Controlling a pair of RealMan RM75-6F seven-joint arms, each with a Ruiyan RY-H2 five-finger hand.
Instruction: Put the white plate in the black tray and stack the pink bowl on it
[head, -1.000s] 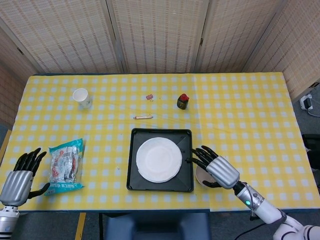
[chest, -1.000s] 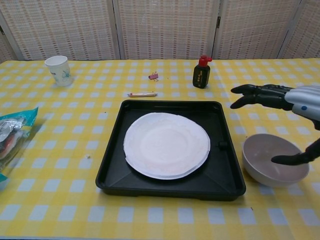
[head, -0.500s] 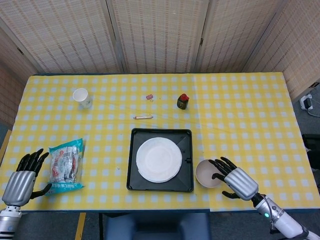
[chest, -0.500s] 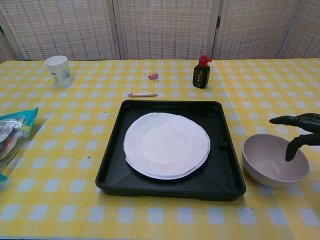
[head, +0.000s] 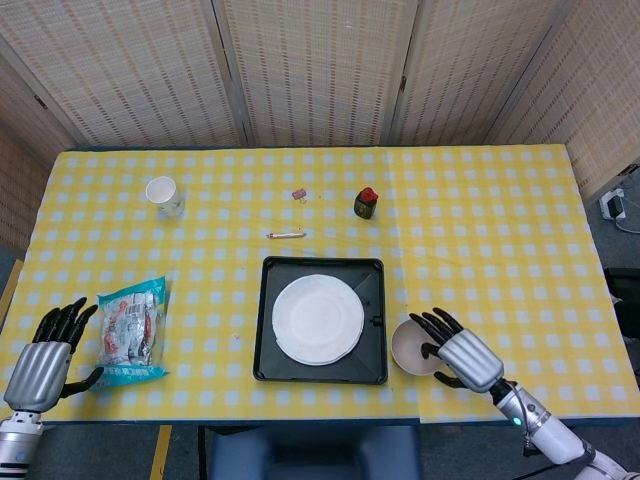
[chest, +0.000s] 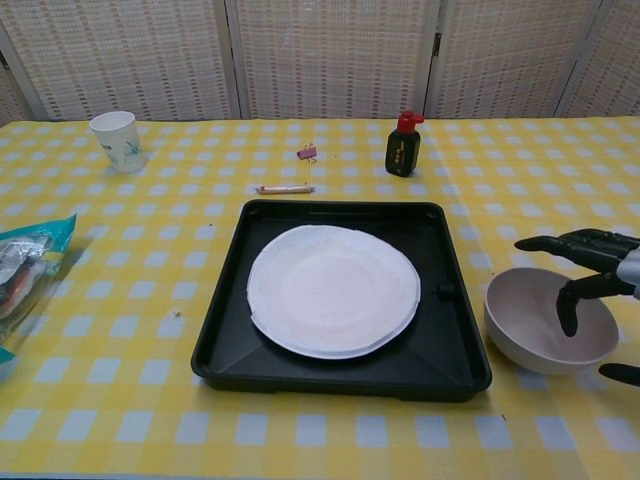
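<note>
white plate, black tray, pink bowl (yellow-checked tablecloth)

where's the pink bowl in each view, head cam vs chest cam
Head view: the pink bowl sits low and right of centre, just right of the black tray, with the right hand over its right side.
Chest view: the pink bowl is at lower right, right of the black tray.
Shared landmark: the black tray's right edge, beside the bowl in both.

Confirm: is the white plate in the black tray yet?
Yes. The white plate lies flat inside the black tray, within its rim in both views.
</note>
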